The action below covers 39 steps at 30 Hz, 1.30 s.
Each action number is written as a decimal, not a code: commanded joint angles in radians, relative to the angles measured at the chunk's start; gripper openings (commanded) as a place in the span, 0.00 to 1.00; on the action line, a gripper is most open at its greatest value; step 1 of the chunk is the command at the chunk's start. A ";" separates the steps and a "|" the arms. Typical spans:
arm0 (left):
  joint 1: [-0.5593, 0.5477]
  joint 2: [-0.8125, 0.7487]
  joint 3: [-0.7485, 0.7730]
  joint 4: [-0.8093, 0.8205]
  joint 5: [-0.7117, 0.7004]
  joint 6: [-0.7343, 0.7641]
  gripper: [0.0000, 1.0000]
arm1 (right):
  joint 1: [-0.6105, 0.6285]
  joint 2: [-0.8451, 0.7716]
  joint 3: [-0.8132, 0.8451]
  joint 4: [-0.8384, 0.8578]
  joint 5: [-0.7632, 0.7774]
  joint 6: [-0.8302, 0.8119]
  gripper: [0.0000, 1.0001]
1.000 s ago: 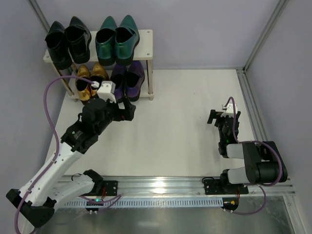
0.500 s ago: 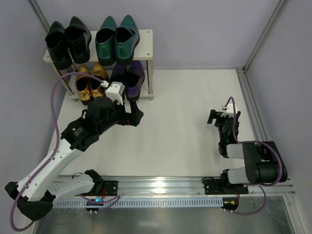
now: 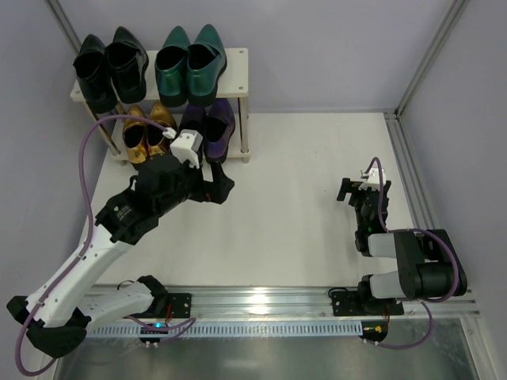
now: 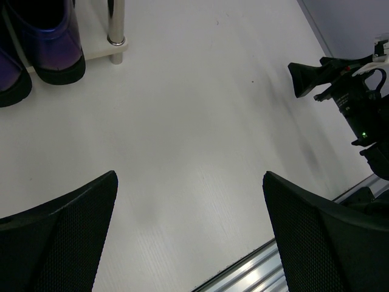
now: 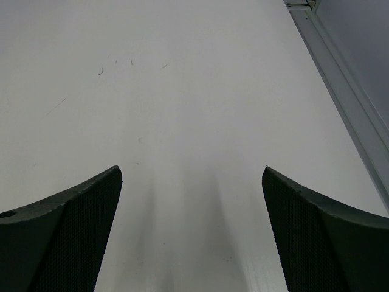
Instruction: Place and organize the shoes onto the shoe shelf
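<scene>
Since every shoe in view already sits on the shelf, the placing looks done and the step in hand seems to be the close of the job. Across the middle of the overhead frame lies the white table (image 3: 301, 182). At its upper left stands the shelf (image 3: 236, 70).

The left arm (image 3: 119, 226) reaches up from the lower left towards the shelf, while the right arm (image 3: 412, 265) is folded at the right of the frame.

On the top board the black shoes (image 3: 109, 67) stand left of the green shoes (image 3: 190, 67). Below them the gold shoes (image 3: 146, 131) stand left of the purple shoes (image 3: 214, 127).

The left claw (image 3: 215, 184) hovers just in front of the purple pair without touching it, fingers spread wide and holding nothing. The right claw (image 5: 191, 176) is spread too, with only bare table between its fingers.

The next move probably calls for drawing the left arm back to the lower frame without nudging the purple heels or the shelf leg (image 4: 115, 24)
</scene>
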 commanded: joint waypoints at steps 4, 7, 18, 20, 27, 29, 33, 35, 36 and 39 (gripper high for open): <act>-0.004 -0.011 0.066 -0.013 0.060 0.005 1.00 | -0.003 -0.012 0.007 0.050 -0.009 0.014 0.97; -0.002 -0.022 0.071 -0.032 0.064 0.005 1.00 | -0.003 -0.012 0.009 0.050 -0.010 0.014 0.97; -0.002 -0.099 0.091 -0.016 -0.044 0.001 1.00 | -0.003 -0.012 0.009 0.050 -0.010 0.014 0.97; -0.004 -0.102 0.106 -0.062 -0.168 -0.009 0.99 | -0.003 -0.012 0.009 0.050 -0.010 0.014 0.97; -0.004 -0.099 0.138 -0.170 -0.512 -0.024 1.00 | -0.003 -0.014 0.007 0.050 -0.010 0.015 0.97; -0.004 -0.105 0.134 -0.171 -0.522 -0.024 1.00 | -0.003 -0.012 0.007 0.050 -0.010 0.014 0.97; -0.004 -0.125 0.126 -0.153 -0.512 -0.009 1.00 | -0.003 -0.012 0.009 0.050 -0.009 0.014 0.97; -0.004 -0.128 0.129 -0.153 -0.506 0.001 1.00 | -0.003 -0.014 0.009 0.050 -0.009 0.014 0.97; -0.002 -0.125 0.137 -0.160 -0.503 0.002 1.00 | -0.003 -0.012 0.009 0.050 -0.010 0.014 0.97; -0.004 -0.105 0.150 -0.188 -0.502 -0.004 1.00 | -0.001 -0.014 0.009 0.050 -0.009 0.014 0.97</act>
